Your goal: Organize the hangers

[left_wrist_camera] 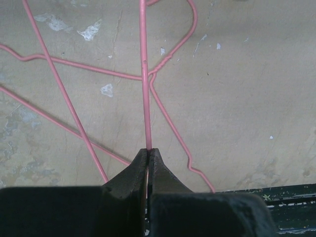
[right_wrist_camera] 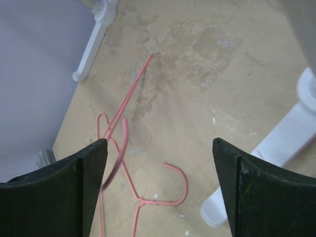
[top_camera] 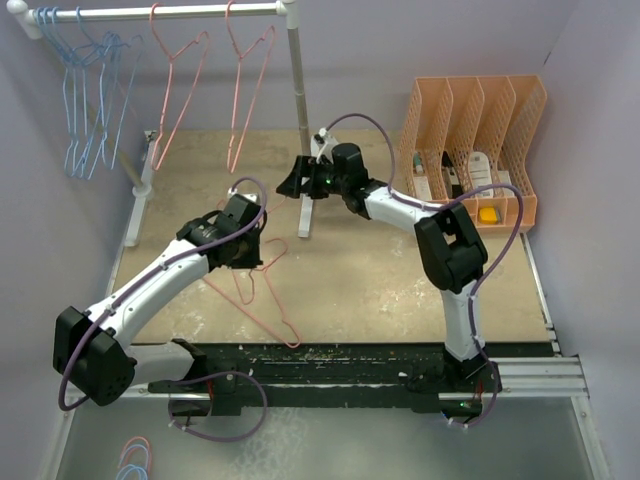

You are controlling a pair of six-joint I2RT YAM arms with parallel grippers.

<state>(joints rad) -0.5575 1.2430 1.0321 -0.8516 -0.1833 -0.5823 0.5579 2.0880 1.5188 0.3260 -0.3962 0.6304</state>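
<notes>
Several light blue hangers (top_camera: 85, 100) and two pink hangers (top_camera: 180, 85) hang on the white rack's bar (top_camera: 180, 14). More pink hangers (top_camera: 262, 300) lie on the table in front of the left arm. My left gripper (top_camera: 243, 238) is shut on a pink hanger's straight wire (left_wrist_camera: 144, 89), which runs up from the fingertips above another pink hanger (left_wrist_camera: 170, 123) on the table. My right gripper (top_camera: 293, 182) is open and empty, hovering above the table next to the rack's post. Between its fingers (right_wrist_camera: 160, 148), a pink hook (right_wrist_camera: 180, 190) lies on the table and a raised, blurred hook (right_wrist_camera: 121, 148) sits near the left finger.
The white rack's right post (top_camera: 298, 110) and foot (right_wrist_camera: 291, 138) stand close to my right gripper. Its left foot (top_camera: 140, 190) runs along the left wall. An orange slotted file holder (top_camera: 470, 150) with small items stands at the back right. More hangers (top_camera: 133, 460) lie below the table's near edge.
</notes>
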